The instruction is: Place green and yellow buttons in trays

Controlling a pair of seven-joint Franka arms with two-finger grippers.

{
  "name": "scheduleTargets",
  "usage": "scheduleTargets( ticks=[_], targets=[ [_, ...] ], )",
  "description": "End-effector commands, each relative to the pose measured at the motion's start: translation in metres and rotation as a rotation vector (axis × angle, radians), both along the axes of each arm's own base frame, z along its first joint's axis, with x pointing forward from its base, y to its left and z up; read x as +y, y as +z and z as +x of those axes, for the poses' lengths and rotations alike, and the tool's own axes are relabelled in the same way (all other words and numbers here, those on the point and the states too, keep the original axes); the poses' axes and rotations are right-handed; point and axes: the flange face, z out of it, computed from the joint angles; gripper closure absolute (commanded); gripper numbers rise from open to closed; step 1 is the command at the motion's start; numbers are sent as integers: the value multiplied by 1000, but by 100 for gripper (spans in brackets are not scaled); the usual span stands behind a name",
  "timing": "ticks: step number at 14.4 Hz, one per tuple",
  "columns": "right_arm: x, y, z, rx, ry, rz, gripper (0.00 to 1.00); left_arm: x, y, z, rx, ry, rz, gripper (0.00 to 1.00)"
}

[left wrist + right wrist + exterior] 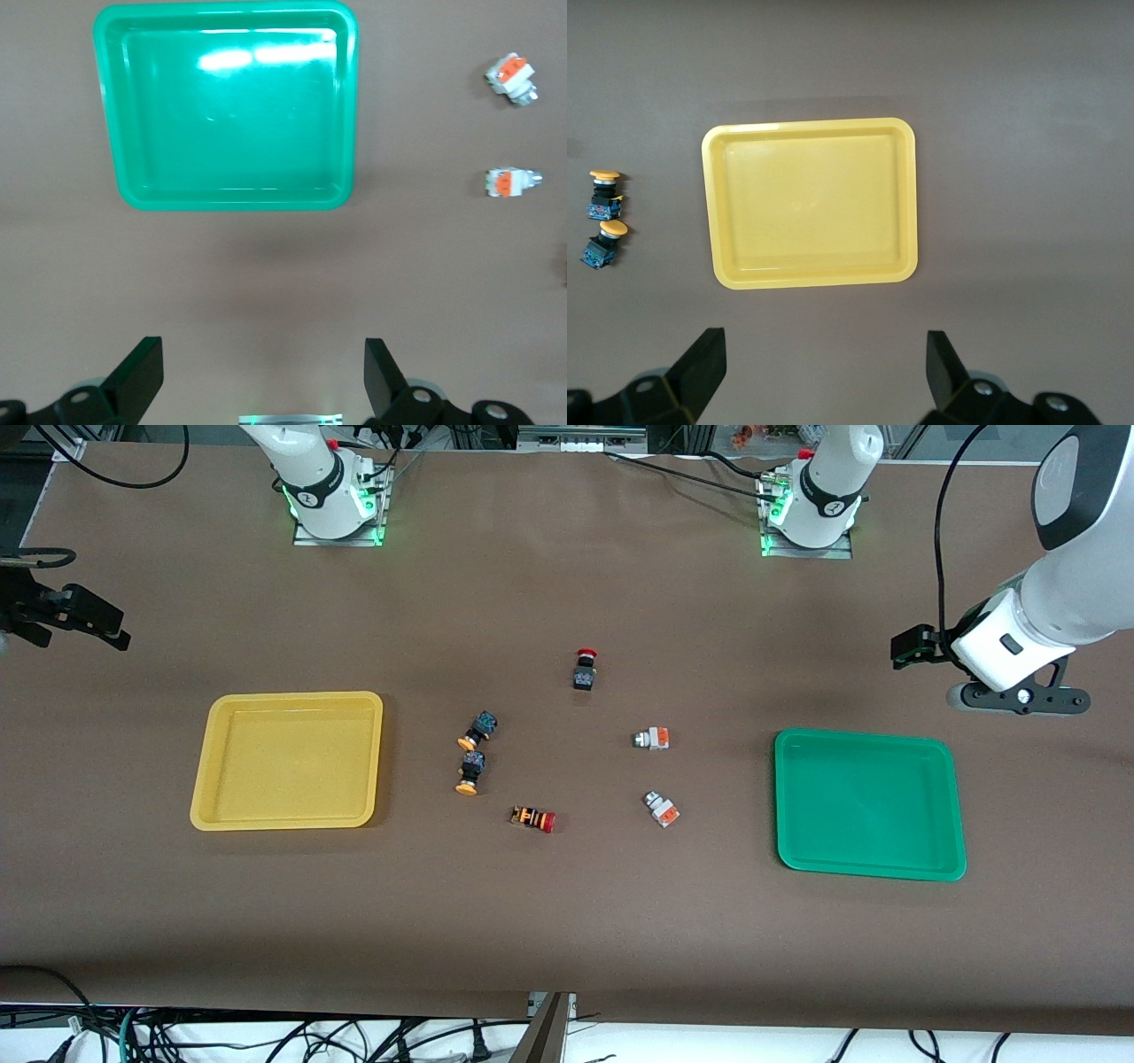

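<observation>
Two grippers hang spread and empty: we see the left gripper (261,376) over bare table beside the green tray (868,804), the right gripper (824,372) beside the yellow tray (288,760). Between the trays lie two white buttons (662,809), two yellow-capped buttons (469,771) and two red-capped buttons (533,818); neither wrist view shows these red ones.

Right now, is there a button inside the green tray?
No, the green tray holds nothing, and the two white-and-orange buttons lie on the table beside it.
</observation>
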Motion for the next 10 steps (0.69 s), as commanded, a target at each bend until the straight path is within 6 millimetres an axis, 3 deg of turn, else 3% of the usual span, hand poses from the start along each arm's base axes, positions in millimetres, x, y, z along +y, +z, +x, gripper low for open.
scheduleTargets(
  ticks=[1, 5, 10],
  targets=[
    [1, 4, 0, 12, 7, -20, 0, -25, -19, 12, 34, -2, -71, 0],
    [1, 2, 0, 17, 7, -17, 0, -66, -60, 40, -31, 82, -59, 0],
    [1, 3, 1, 14, 7, -18, 0, -141, -116, 112, -81, 358, -32, 0]
  ],
)
